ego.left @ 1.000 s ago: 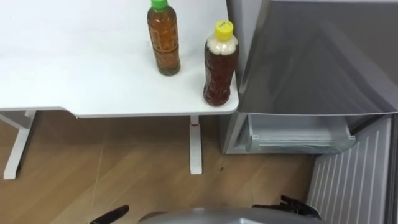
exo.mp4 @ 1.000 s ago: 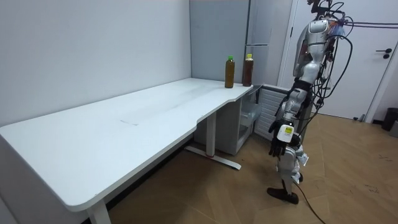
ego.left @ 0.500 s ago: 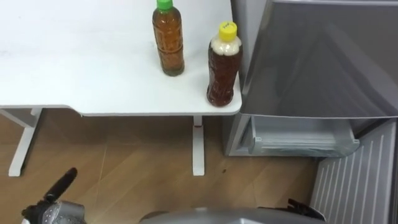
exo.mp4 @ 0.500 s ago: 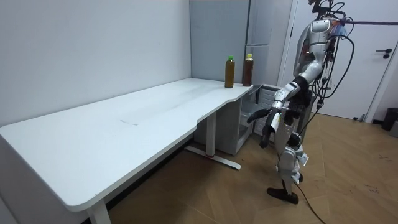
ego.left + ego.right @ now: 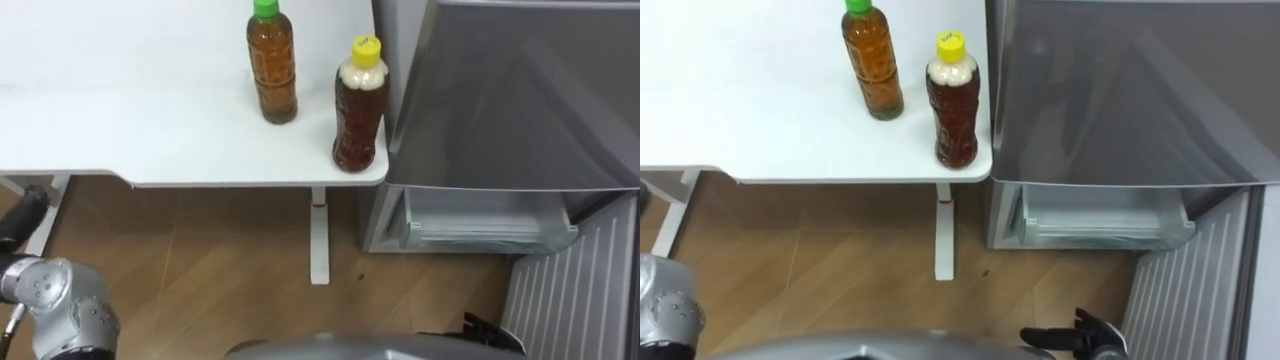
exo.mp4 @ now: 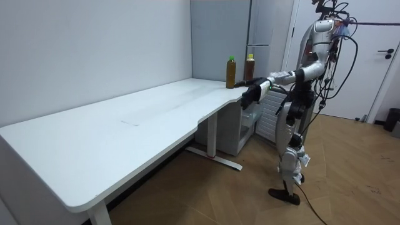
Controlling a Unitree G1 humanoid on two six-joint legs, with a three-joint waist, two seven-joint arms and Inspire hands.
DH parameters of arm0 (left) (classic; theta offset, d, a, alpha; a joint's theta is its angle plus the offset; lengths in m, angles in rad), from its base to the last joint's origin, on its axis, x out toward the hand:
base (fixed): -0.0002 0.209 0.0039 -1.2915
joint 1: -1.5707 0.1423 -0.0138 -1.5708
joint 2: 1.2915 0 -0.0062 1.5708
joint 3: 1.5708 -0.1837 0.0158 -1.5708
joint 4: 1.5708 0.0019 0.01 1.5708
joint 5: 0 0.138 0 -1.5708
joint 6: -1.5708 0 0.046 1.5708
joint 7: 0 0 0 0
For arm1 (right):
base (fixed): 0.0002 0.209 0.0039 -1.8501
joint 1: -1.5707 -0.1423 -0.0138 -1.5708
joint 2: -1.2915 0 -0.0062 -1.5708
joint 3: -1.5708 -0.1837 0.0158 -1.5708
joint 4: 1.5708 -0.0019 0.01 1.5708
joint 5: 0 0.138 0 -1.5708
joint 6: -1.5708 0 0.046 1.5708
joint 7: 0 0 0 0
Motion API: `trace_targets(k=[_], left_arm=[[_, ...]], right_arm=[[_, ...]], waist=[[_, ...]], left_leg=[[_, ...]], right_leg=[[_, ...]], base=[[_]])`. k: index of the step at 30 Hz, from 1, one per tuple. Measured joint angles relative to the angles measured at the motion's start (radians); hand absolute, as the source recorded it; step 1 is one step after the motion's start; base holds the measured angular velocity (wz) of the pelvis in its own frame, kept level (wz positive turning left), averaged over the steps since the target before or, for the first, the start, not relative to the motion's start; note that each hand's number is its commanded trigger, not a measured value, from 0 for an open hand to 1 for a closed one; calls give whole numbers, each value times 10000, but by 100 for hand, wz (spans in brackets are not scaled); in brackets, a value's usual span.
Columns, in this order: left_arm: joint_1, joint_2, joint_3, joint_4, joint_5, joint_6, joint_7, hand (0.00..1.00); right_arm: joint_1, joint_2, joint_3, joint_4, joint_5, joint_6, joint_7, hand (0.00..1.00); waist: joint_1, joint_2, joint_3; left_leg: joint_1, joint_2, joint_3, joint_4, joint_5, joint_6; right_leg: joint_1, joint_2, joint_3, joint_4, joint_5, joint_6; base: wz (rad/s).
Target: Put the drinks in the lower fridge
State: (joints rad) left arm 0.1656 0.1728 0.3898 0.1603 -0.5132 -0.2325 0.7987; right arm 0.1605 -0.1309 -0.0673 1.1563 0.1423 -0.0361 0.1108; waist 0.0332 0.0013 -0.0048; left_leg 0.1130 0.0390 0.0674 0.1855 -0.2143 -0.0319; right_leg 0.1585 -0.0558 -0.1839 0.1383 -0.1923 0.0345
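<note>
Two drinks stand on the white table (image 5: 120, 110) near its right corner: an amber bottle with a green cap (image 5: 272, 62) and, closer to the edge, a dark bottle with a yellow cap (image 5: 360, 105). Beside them is the grey fridge (image 5: 510, 90); its lower door (image 5: 575, 285) is swung open, showing the lower compartment (image 5: 485, 220). My left arm is raised level in the room view, and my left hand (image 6: 252, 92) is stretched out open and empty at the table edge, well left of the bottles (image 6: 230, 72). My right hand (image 5: 1072, 340) stays low by my body, fingers loose.
I stand on the wooden floor (image 5: 220, 260) in front of the table corner and the fridge. A white table leg (image 5: 319, 235) stands between me and the fridge's left side. The long table (image 6: 125, 131) runs off to the room view's left.
My left arm has swung up from my side to level, carrying the hand towards the table. Bottles and fridge door have not moved.
</note>
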Motion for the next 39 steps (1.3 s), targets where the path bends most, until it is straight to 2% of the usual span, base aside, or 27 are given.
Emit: trace_targets(k=[5,7,9,13,17,20,23,24,28,31,35,39], left_arm=[[-2,277,-11,-1826,2232,-35,-103,0],[-27,388,-12,-2339,2729,-71,-288,0],[-54,413,-21,-3132,3616,-64,-457,0],[-69,415,-47,-4333,4575,-77,-770,0],[-341,421,-523,-5141,4648,-67,-1802,0],[-546,435,-1012,-5263,4649,-48,-2540,0],[-587,432,-1601,-5587,4599,196,-3328,0],[-600,433,-1775,-5801,4562,314,-3666,0],[-773,439,-2109,-6122,4354,355,-4787,0],[-1146,439,-2190,-6142,4270,364,-5579,0],[-1190,438,-2549,-6315,4130,494,-6495,0],[-1193,410,-3154,-6314,3851,1043,-7583,0]], right_arm=[[-62,-2,-5,234,19,-220,-41,0],[-54,-2,15,242,41,-302,-48,0],[-65,-1,12,260,44,-326,31,0],[-139,-11,-46,402,66,-389,122,0],[-234,-48,-37,471,161,-391,282,0],[-296,-111,-26,568,218,-390,433,0],[-581,-158,58,990,453,-394,458,0],[-650,-180,64,1190,493,-395,505,0],[-827,-194,62,1321,498,-399,602,0],[-831,-238,53,1319,451,-399,776,0],[-875,-239,64,1310,393,-388,865,0],[-945,-252,140,1318,375,-376,880,0]], waist=[[-14,-8,4],[-33,-3,12],[-100,-22,51],[-242,-8,70],[-316,20,102],[-335,46,102],[-373,-7,73],[-433,-5,92],[-607,11,95],[-633,10,92],[-695,-22,76],[-839,23,102]], left_leg=[[-59,-21,-51,5,1,-1],[-39,-27,-138,14,2,-2],[1,-42,-197,19,2,-2],[-63,-71,-208,28,2,-1],[-179,-85,-255,54,3,0],[-174,-105,-288,37,3,1],[-325,-108,-314,74,5,3],[-364,-113,-318,101,5,4],[-389,-122,-371,101,5,3],[-506,-118,-367,109,5,3],[-468,-116,-291,108,5,4],[-388,-105,-275,113,5,4]], right_leg=[[15,-2,-69,-54,-1,1],[61,-4,-107,-54,-1,1],[161,-8,-122,-97,-3,4],[178,-18,-128,-212,-8,12],[132,-25,-150,-224,-10,17],[126,-40,-187,-228,-22,34],[-38,-40,-196,-212,-19,31],[-61,-50,-195,-208,-19,31],[-72,-56,-207,-203,-19,31],[-209,-54,-174,-180,-19,30],[-206,-58,-78,-105,-18,30],[-162,-61,-35,-28,-18,30]], base=[[5],[7],[10],[3],[2],[4],[1],[0],[1],[0],[-5],[-2]])
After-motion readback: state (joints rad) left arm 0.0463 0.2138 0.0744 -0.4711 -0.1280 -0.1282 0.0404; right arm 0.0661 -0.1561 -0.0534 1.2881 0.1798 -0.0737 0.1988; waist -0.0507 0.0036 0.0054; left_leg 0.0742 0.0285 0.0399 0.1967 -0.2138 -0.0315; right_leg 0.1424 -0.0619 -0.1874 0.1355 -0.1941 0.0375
